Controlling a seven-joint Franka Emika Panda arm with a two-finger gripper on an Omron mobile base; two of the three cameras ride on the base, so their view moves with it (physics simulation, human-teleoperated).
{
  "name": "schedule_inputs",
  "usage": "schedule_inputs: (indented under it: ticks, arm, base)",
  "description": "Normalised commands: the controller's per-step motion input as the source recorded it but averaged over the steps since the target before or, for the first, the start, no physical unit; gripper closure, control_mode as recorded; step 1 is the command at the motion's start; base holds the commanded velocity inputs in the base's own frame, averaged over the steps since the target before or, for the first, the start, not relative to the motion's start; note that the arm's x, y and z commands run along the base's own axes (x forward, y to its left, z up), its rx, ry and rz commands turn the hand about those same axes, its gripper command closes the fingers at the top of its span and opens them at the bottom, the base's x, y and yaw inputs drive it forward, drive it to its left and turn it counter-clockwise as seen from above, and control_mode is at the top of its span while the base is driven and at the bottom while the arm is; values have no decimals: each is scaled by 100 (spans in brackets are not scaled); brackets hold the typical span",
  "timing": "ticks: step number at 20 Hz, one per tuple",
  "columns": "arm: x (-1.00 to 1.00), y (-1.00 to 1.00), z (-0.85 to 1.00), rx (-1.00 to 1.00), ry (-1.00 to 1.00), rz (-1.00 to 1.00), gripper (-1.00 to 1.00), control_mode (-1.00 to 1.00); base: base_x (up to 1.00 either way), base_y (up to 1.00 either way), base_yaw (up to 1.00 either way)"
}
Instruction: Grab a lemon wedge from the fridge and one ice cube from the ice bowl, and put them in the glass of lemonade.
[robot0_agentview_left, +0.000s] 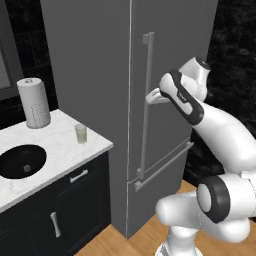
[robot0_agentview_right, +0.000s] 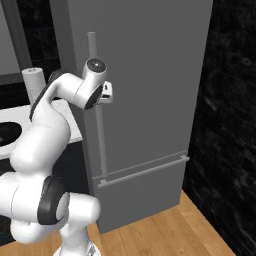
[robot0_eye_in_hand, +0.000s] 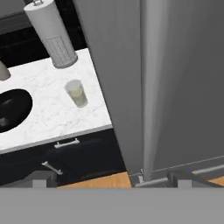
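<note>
A dark-walled kitchen with a wooden floor (robot0_agentview_right: 165, 230). A white marble counter (robot0_agentview_left: 60, 145) tops black low cabinets (robot0_agentview_left: 55, 215) on the left; the fridge (robot0_agentview_left: 100, 75), tall, plain grey and with both doors closed, stands against the counter's right end. A long vertical bar handle (robot0_agentview_left: 147, 100) runs down the upper door, and a horizontal bar sits along the top of the lower drawer.

On the counter, the glass of lemonade (robot0_agentview_left: 80, 133) stands upright near the front right corner, holding pale yellow-green liquid. The ice bowl (robot0_agentview_left: 21, 161), wide and black, lies to its left and well apart from it; a small grey object rests inside, too small to identify. A white paper-towel roll (robot0_agentview_left: 34, 102) stands upright at the back of the counter.

The white arm reaches up and forward, placing the gripper (robot0_agentview_left: 154, 96) at the vertical handle at about mid-height. The fingers are spread wide, one on each side of the bar in the hand view, and do not pinch it. The lemon wedge is not visible with the doors shut.
</note>
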Motion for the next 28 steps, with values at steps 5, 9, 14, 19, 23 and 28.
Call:
schedule_inputs:
  ticks: [5,9,14,19,23,28]
  arm:
    - [58,11,-26,0,0,15,-100,-100]
    - [37,0,-1,0,0,8,-100,-100]
    - [45,-3,-13,0,-8,1,-100,-100]
    - [39,0,-17,0,-10,0,-100,-100]
    - [26,12,-29,0,-13,0,-100,-100]
    - [30,21,-30,0,-12,0,-100,-100]
  base:
    - [0,0,0]
    - [0,0,0]
    - [0,0,0]
    - [0,0,0]
    - [0,0,0]
    - [0,0,0]
